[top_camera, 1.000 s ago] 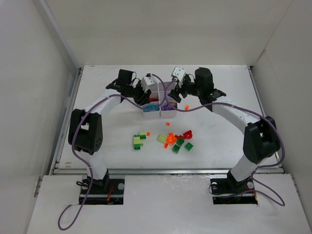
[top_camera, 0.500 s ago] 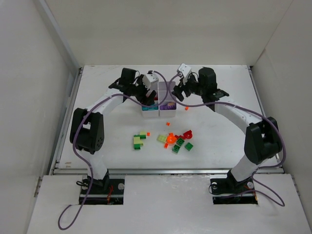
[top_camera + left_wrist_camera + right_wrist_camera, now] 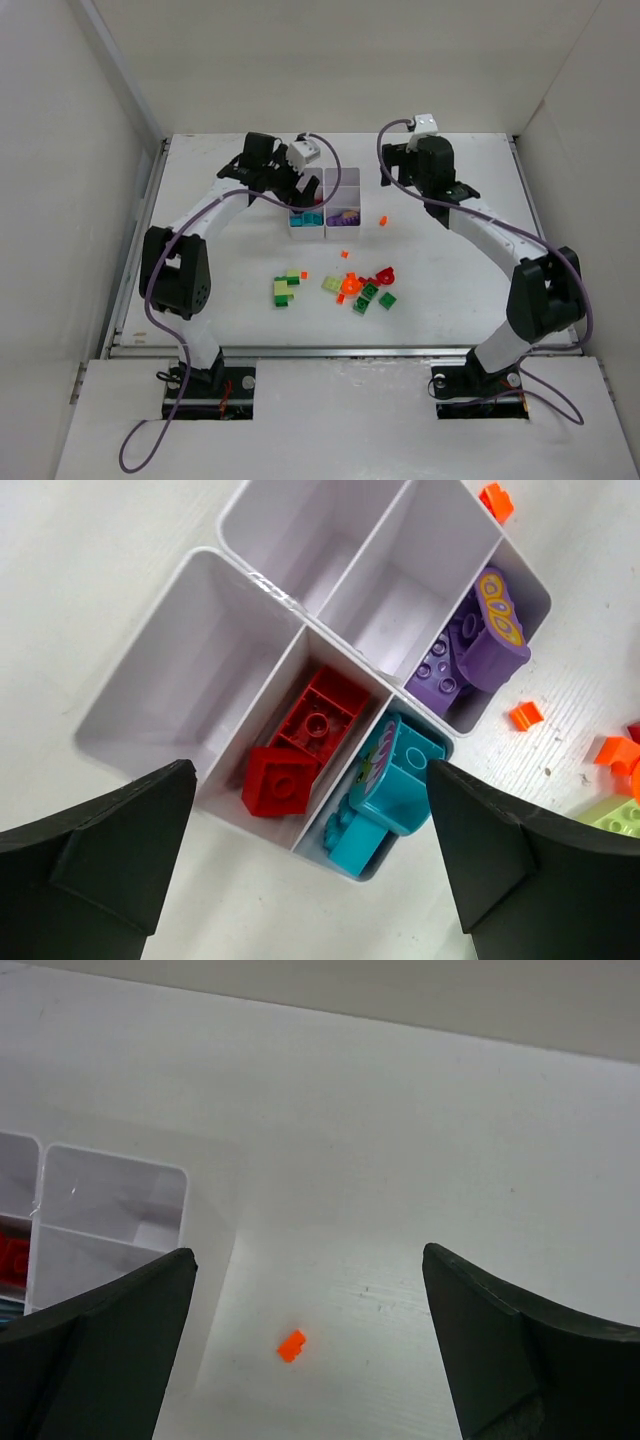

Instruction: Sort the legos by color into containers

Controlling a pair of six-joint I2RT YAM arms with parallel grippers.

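Note:
The white containers box [image 3: 343,172] stands at mid-table. In the left wrist view its compartments [image 3: 200,670] hold red legos [image 3: 315,720], teal legos [image 3: 385,780] and purple legos [image 3: 475,645]; three compartments show empty. My left gripper [image 3: 308,770] hovers open just above the red compartment, holding nothing, and shows in the top view [image 3: 293,193]. My right gripper [image 3: 306,1252] is open and empty, raised to the right of the box [image 3: 110,1190] above a small orange lego [image 3: 291,1345]; it appears in the top view [image 3: 395,172].
Loose legos lie in front of the box: a red, orange and green pile [image 3: 362,287] and a green and yellow-green cluster [image 3: 285,291]. Small orange bits [image 3: 382,219] sit right of the box. White walls close in the table on three sides.
My right arm has swung back to the right, away from the box. My left gripper has stayed over the box, drawing slightly back and left.

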